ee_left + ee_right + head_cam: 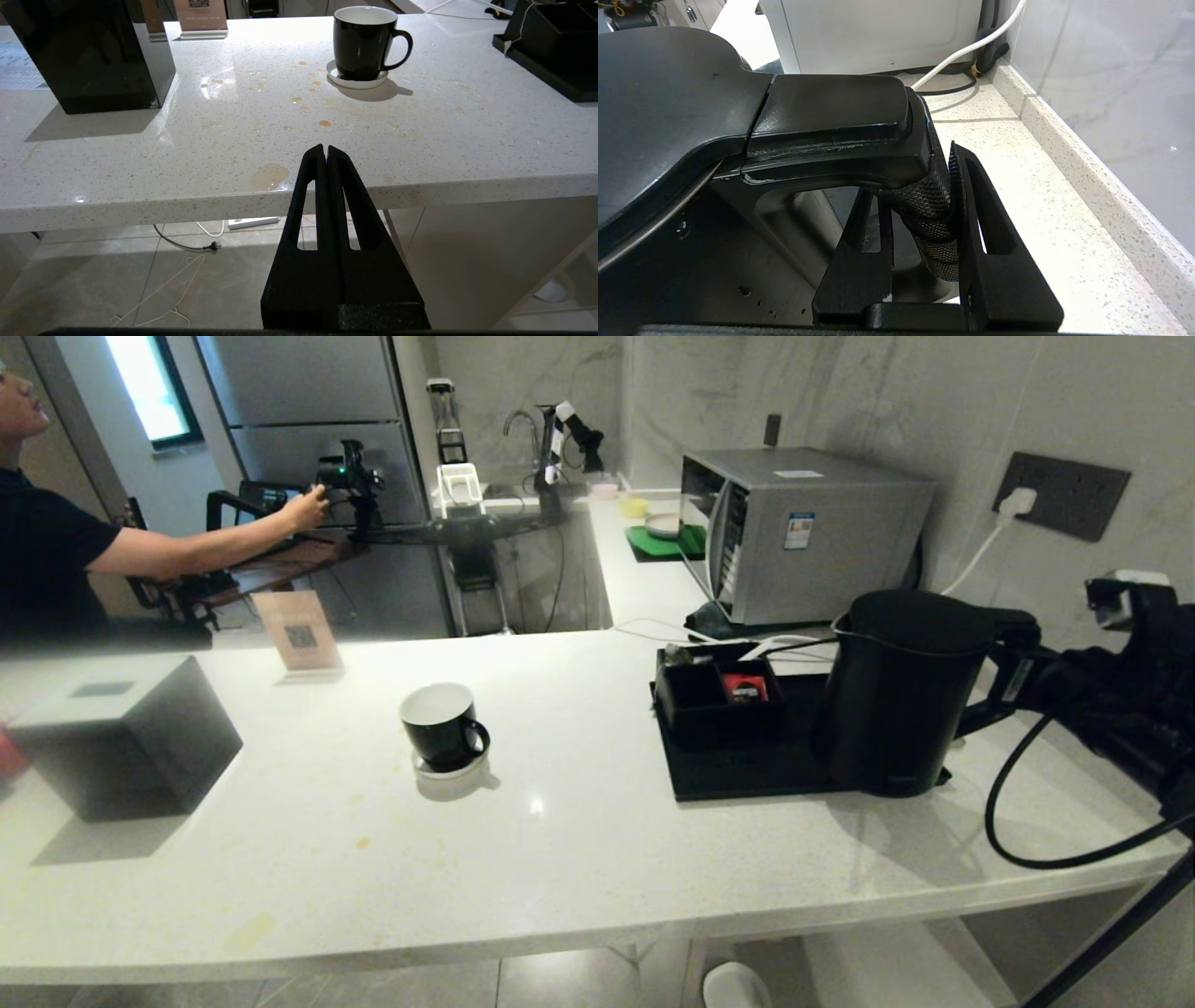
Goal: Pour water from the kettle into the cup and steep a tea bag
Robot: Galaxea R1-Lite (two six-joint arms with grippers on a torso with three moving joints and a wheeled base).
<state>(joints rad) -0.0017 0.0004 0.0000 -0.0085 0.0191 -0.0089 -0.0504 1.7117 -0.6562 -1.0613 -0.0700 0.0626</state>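
I have the right gripper point(920, 233) clamped on the kettle's mesh-textured handle point(936, 210), one finger either side of the grip just under the lid tab, jaws narrowed down to the width of the handle. To do this step well I judge I should, now that the base is off the black tray point(738, 775), keep the kettle point(896, 691) upright while carrying it, and only tilt once the spout is over the cup; a handle held this far from the body may want to swing in the grip. The right arm reaches in level from the kettle's far side from the cup. The cup point(441, 723) sits on its saucer point(453, 770) well apart from the gripper, beyond the tray. My left gripper point(326, 154) is parked, fingers pressed together on nothing, just short of the counter edge point(187, 200), the cup ahead of it.
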